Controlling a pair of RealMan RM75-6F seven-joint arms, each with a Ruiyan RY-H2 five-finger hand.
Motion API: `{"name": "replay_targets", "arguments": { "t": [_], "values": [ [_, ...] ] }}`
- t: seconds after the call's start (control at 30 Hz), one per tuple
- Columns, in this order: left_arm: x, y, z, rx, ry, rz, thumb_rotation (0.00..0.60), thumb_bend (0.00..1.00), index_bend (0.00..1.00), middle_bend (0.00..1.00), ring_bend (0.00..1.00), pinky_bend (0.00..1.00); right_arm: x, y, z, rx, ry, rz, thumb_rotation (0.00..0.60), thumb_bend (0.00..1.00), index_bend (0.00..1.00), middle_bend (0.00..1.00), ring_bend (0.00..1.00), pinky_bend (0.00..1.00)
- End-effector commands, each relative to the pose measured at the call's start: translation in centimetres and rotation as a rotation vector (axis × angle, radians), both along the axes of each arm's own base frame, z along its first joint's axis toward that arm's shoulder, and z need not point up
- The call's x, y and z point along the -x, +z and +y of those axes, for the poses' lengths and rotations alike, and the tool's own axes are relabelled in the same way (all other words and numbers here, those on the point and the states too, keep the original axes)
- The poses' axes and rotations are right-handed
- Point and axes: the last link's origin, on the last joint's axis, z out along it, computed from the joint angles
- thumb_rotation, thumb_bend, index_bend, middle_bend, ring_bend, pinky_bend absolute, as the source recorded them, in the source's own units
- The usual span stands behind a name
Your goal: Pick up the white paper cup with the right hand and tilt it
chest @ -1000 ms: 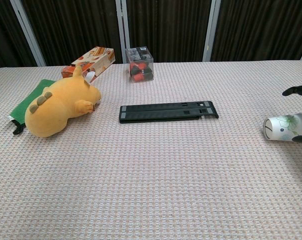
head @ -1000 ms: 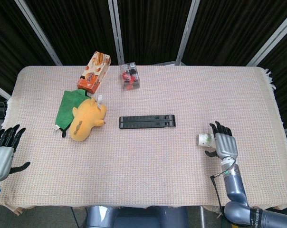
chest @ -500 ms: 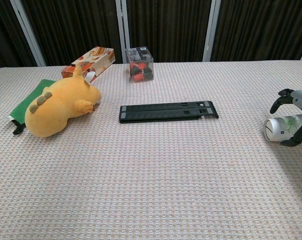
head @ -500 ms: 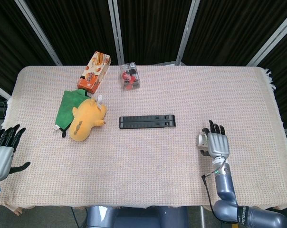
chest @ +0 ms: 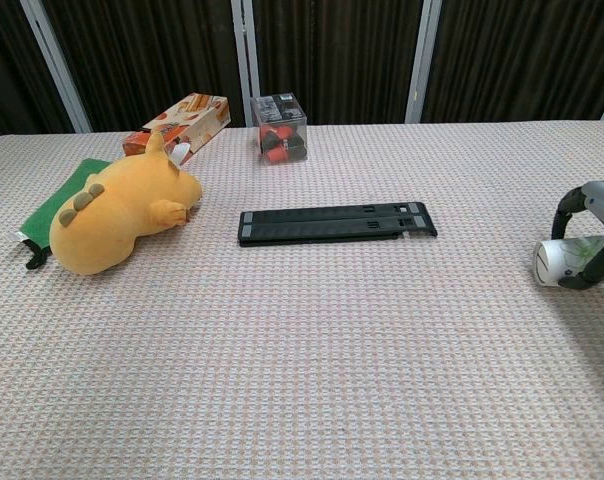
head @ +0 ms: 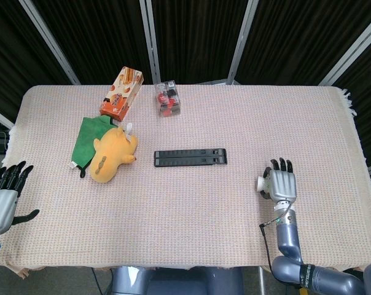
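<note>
A table covered in a pale pinkish woven cloth fills most of both views, the cloth's frayed fringe showing along its right and left edges in the head view. Behind the table hang dark pleated curtains, crossed by light metal frame bars that stand upright or lean. The light is even, with soft shadows.
</note>
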Motion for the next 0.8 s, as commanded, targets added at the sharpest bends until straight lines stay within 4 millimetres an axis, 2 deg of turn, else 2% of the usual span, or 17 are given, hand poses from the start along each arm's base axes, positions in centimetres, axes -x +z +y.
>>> {"name": "replay_targets", "arguments": {
  "t": [0.03,0.17,0.27,0.43,0.53,0.8],
  "values": [
    [0.0,0.0,0.0,0.000,0.000,0.000,0.600,0.00,0.00,0.00,0.00,0.00,-1.1,0.5,-0.1,0.029,0.026,-0.066,0.600,0.24,0.48,0.18,0.00,0.00],
    [0.0,0.0,0.0,-0.001,0.000,0.001,0.600,0.00,0.00,0.00,0.00,0.00,-2.9,1.4,-0.2,0.085,0.032,-0.276,0.600,0.23,0.48,0.18,0.00,0.00],
    [0.0,0.0,0.0,-0.001,0.000,0.001,0.600,0.00,0.00,0.00,0.00,0.00,-4.3,1.8,-0.2,0.111,-0.029,-0.537,0.600,0.22,0.48,0.18,0.00,0.00],
    [0.0,0.0,0.0,-0.001,0.000,0.001,0.600,0.00,0.00,0.00,0.00,0.00,-5.0,1.5,-0.2,0.152,-0.092,-0.805,0.600,0.21,0.48,0.17,0.00,0.00],
    [0.0,0.0,0.0,-0.001,0.000,0.001,0.600,0.00,0.00,0.00,0.00,0.00,-4.8,0.7,0.0,0.163,-0.113,-0.856,0.600,0.21,0.48,0.18,0.00,0.00],
    [0.0,0.0,0.0,-0.001,0.001,0.001,0.600,0.00,0.00,0.00,0.00,0.00,-4.3,-0.9,0.4,0.149,-0.155,-0.853,0.600,0.20,0.48,0.18,0.00,0.00]
  ]
}}
